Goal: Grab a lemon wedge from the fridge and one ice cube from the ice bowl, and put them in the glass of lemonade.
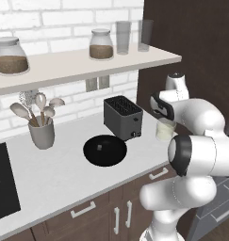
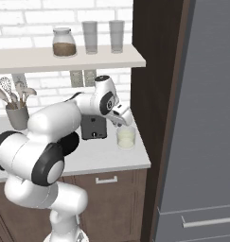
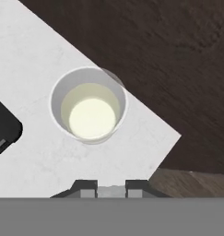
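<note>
1. From the left base camera: a white brick wall runs behind a pale counter (image 1: 54, 169) set on dark brown cabinets, with a shelf above carrying two jars and two tall grey glasses. The gripper itself is hidden here behind the white arm, so its state cannot be told from this side. The glass of lemonade (image 1: 165, 129) stands on the counter under the wrist end of the arm. The toaster (image 1: 122, 117) sits just beside the glass, away from the dark wood panel. The round black ice bowl (image 1: 105, 150) lies on the counter on the far side of the toaster from the hand, and a tiny pale ice cube (image 1: 100, 147) rests near its middle. A grey pot of utensils (image 1: 41, 132) stands further off still

2. From the right base camera: the gripper (image 2: 119, 124) points down right above the glass of lemonade (image 2: 126, 137), close to its rim. The fingers are too small and dark here to judge their gap. The toaster (image 2: 93, 127) is just beside the glass, partly behind the arm. The grey fridge (image 2: 201, 118) rises on the opposite side of the hand, doors closed, past the dark wood panel

3. From the hand camera: the glass of lemonade (image 3: 89, 106) stands on the pale counter directly below. The two fingertips (image 3: 87, 188) stand apart with an ice cube between them
</note>
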Robot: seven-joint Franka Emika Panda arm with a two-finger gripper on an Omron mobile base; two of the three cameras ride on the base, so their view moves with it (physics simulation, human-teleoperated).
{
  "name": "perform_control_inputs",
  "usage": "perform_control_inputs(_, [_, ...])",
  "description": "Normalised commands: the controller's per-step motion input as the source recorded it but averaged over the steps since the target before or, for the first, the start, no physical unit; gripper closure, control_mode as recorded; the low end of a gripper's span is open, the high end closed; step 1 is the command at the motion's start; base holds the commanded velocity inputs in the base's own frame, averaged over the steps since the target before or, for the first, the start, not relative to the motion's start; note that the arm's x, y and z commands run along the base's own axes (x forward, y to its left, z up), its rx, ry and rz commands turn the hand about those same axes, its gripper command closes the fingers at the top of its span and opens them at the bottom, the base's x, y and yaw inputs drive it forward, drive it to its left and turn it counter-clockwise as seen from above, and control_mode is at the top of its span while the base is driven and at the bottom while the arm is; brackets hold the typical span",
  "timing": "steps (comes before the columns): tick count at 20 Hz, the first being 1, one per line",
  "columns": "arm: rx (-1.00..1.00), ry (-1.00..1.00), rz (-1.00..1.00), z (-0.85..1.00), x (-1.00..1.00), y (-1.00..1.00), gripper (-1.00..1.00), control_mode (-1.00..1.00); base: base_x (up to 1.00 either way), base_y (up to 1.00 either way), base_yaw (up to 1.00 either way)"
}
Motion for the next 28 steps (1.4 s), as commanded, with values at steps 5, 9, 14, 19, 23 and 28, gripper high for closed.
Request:
perform_control_inputs(5, [0.00,0.04,0.06,0.00,0.01,0.07,1.00,-1.00,0.00,0.00,0.00])
perform_control_inputs(9, [0.00,0.00,0.00,0.00,0.25,0.17,1.00,-1.00,0.00,0.00,0.00])
perform_control_inputs(14, [0.00,0.00,0.00,0.05,0.39,0.06,1.00,-1.00,0.00,0.00,0.00])
perform_control_inputs(19, [0.01,0.00,0.00,0.04,0.28,-0.07,1.00,-1.00,0.00,0.00,0.00])
perform_control_inputs(23, [0.00,0.04,0.00,0.00,0.32,-0.06,1.00,-1.00,0.00,0.00,0.00])
perform_control_inputs(28, [0.00,0.03,0.00,-0.16,0.38,-0.10,1.00,-1.00,0.00,0.00,0.00])
